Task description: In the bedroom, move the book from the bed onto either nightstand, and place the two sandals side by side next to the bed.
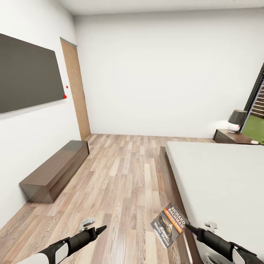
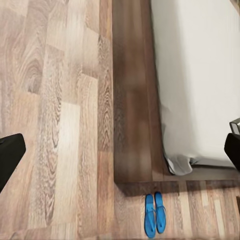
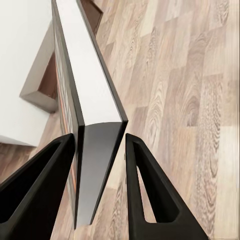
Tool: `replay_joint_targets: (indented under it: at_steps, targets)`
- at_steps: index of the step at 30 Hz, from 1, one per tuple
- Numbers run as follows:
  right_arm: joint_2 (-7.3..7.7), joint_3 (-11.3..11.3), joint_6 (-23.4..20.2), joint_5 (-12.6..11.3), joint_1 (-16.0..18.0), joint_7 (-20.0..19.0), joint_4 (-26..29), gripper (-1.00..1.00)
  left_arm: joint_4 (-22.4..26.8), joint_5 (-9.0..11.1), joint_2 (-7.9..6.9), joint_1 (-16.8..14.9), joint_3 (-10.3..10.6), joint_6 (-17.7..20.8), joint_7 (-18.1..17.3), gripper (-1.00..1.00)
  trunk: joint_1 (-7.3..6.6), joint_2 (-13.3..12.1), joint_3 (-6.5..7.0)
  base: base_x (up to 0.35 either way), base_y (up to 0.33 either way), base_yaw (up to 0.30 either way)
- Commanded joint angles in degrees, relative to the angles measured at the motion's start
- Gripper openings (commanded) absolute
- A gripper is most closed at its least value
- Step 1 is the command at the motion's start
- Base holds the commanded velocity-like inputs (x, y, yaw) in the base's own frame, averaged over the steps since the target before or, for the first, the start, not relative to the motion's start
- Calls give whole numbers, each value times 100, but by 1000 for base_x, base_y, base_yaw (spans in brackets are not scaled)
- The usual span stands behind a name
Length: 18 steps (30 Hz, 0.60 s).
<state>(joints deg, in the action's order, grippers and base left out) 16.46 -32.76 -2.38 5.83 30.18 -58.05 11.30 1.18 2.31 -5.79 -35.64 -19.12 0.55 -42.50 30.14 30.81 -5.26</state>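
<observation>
My right gripper (image 1: 186, 224) (image 3: 97, 137) is shut on the book (image 1: 168, 224) (image 3: 90, 75), a thick hardcover with a dark cover and an orange band. I hold it by one edge, in the air over the floor just beside the bed (image 1: 220, 176). My left gripper (image 1: 99, 230) (image 2: 125, 142) stands open over the plank floor with nothing in it. In the left wrist view two blue sandals (image 2: 149, 216) (image 2: 160, 214) lie side by side on the floor, close against the corner of the bed frame (image 2: 132, 100). A nightstand (image 1: 233, 136) carrying a black-shaded lamp (image 1: 237, 121) sits at the far side of the bed.
A low dark wooden bench (image 1: 55, 170) runs along the left wall under a dark wall screen (image 1: 29, 73). A wooden door (image 1: 77, 91) is in the far left corner. Open plank floor (image 1: 124, 172) lies between bench and bed. A window (image 1: 258, 110) shows at the right edge.
</observation>
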Motion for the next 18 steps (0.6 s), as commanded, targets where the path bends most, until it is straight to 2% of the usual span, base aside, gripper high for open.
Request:
replay_joint_targets:
  at_steps: [1,9,18]
  targets:
    - [-3,-54,-25,58,6,-19,4,-100,-3,24,-2,-4,5,6,-21,100,3,11,-11,0,0,-270]
    - [-3,-55,-17,58,6,-4,4,-100,-4,24,-1,-4,5,5,-22,100,3,11,-11,0,0,-255]
    - [-3,-55,-17,58,6,-5,4,-100,-3,24,-1,-4,5,6,-22,100,3,11,22,0,0,-42]
